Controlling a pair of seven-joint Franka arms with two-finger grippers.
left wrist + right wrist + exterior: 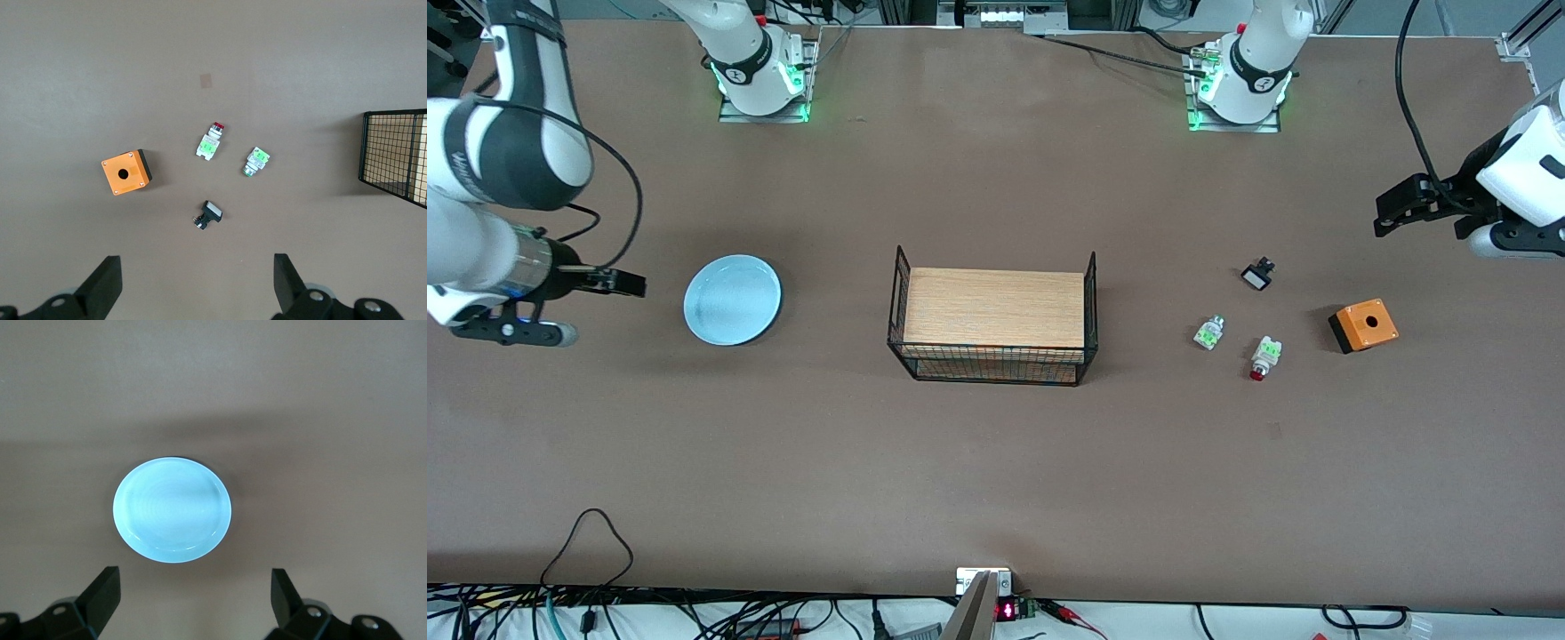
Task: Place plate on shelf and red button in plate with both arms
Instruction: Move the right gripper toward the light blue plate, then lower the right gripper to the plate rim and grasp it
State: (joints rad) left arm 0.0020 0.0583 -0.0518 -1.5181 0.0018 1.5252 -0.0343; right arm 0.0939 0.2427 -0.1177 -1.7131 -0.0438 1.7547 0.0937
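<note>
Pale-blue plate (732,300), one; red button (1263,357), one; left gripper (197,283) and right gripper (193,597), both wide apart.

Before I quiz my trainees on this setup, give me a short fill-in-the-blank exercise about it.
1. The plate lies toward the ___ arm's end of the table.
2. The red button lies nearer to the front camera than the ___ box.
3. The left gripper's fingers are ___.
4. The rack holds a ___ board.

Missing words: right; orange; open; wooden
</note>
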